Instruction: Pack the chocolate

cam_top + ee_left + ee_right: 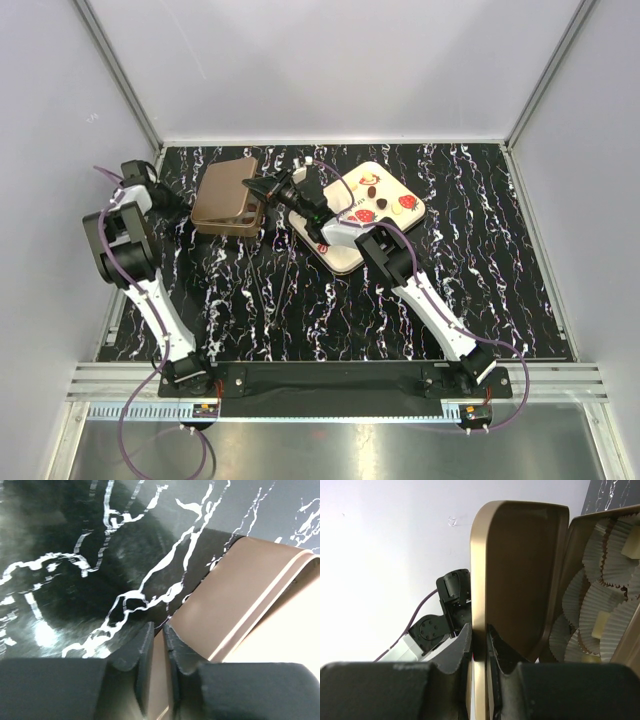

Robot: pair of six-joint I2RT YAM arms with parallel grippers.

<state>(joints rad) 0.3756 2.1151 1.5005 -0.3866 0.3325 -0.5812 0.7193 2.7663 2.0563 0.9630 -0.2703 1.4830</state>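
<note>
A brown box (225, 195) sits at the back left of the table with its lid (520, 570) raised partway. My right gripper (262, 186) is shut on the lid's rim, which runs up between its fingertips (479, 635). Inside the box are white paper cups (580, 605), and some hold cream chocolate (601, 624). My left gripper (178, 203) is at the box's left side. Its jaws stand close together (158, 632) with nothing between them. More chocolate (372, 190) lies on the white tray (345, 255).
The white tray sits right of the box, under my right arm. The black marbled table (480, 260) is walled in by white panels on three sides. A thin rod (287, 265) lies on the table in front of the box.
</note>
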